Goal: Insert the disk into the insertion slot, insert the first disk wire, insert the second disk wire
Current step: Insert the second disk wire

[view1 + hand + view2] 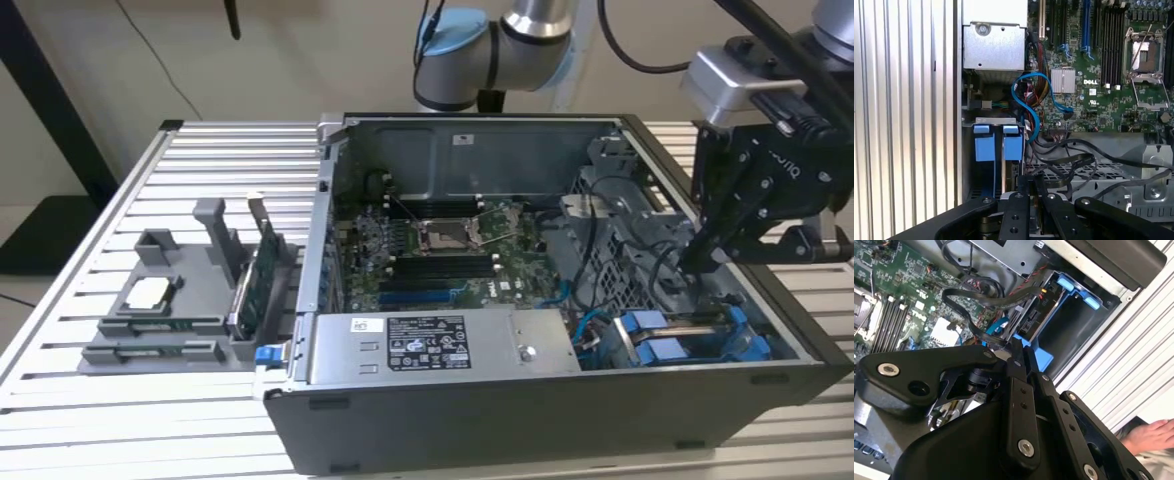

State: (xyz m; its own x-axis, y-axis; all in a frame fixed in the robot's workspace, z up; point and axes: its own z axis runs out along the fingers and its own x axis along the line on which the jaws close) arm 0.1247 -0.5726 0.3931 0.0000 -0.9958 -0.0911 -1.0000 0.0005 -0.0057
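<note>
- The tool (pixel 697 262) hangs inside the open computer case (pixel 561 400), at the exterior view's right, just above the blue-railed insertion slot (pixel 694 340).
- In both wrist views its fingers (pixel 1019 367) are drawn tightly together, clenched, with the tips down among the black cables (pixel 1079 160).
- In the second wrist view a flat black cable (pixel 981 300) runs to the finger tips; I cannot tell for certain whether they pinch its plug.
- The disk (pixel 1026 317) sits on edge in the insertion slot (pixel 1069 315), between the blue rails, with red and yellow wires at its end.
- In the first wrist view two blue tabs (pixel 998 142) mark the slot, beside a looping blue cable (pixel 1026 100).
- The grey labelled power-supply box (pixel 427 345) lies along the near wall of the case.
- The case rests on a slatted desk (pixel 200 160); a grey parts holder (pixel 180 300) stands at the exterior view's left.
- A person's hand (pixel 1149 435) shows over the desk slats.
</note>
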